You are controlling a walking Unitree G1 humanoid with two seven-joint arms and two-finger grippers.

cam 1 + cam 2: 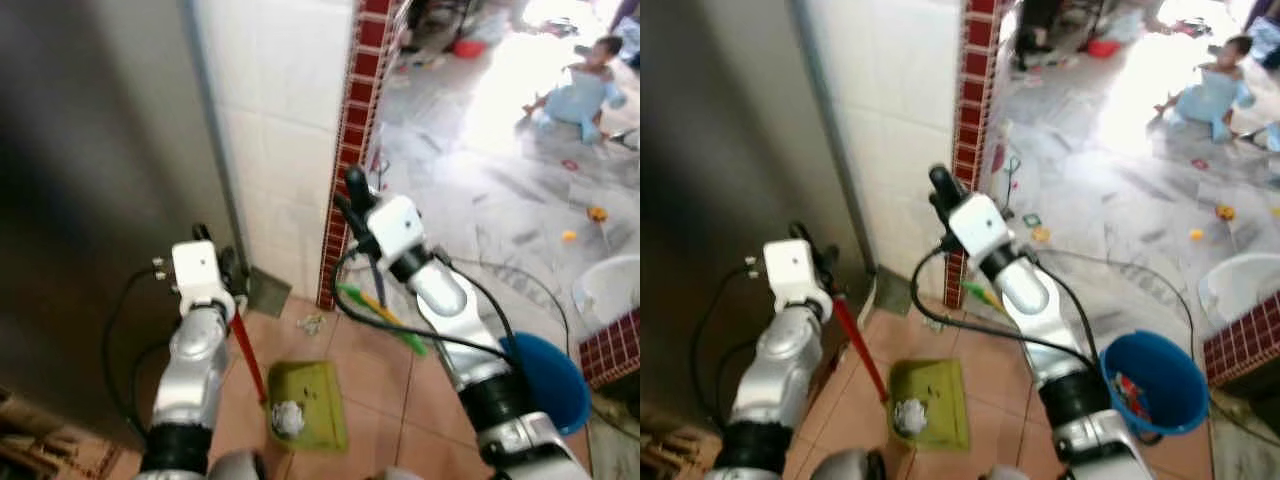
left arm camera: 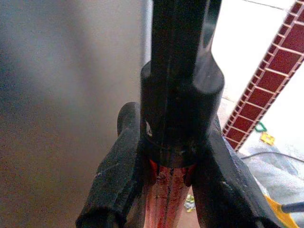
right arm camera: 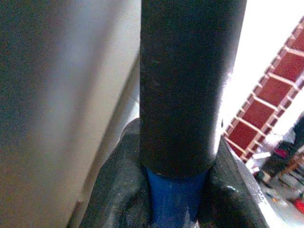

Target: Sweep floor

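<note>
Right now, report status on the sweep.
Left gripper shut on red dustpan handle. Right gripper shut on broom handle. Green dustpan on floor, holds white debris. Blue bucket beside right arm.

1. Left arm (image 1: 190, 370): silver shell, black elbow band, white boxy wrist (image 1: 200, 272).
2. Right arm (image 1: 455, 320): same silver, black joints.
3. Black cables loop off both wrists.
4. Fingers (image 2: 116, 180): black, rubbery.

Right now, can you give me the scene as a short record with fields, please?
left gripper: shut on red dustpan handle
right gripper: shut on broom handle
dustpan: green, on tiled floor, crumpled white scrap inside
loose litter: on floor near brick column
blue bucket: at robot's right
background: a person sitting on floor
</note>
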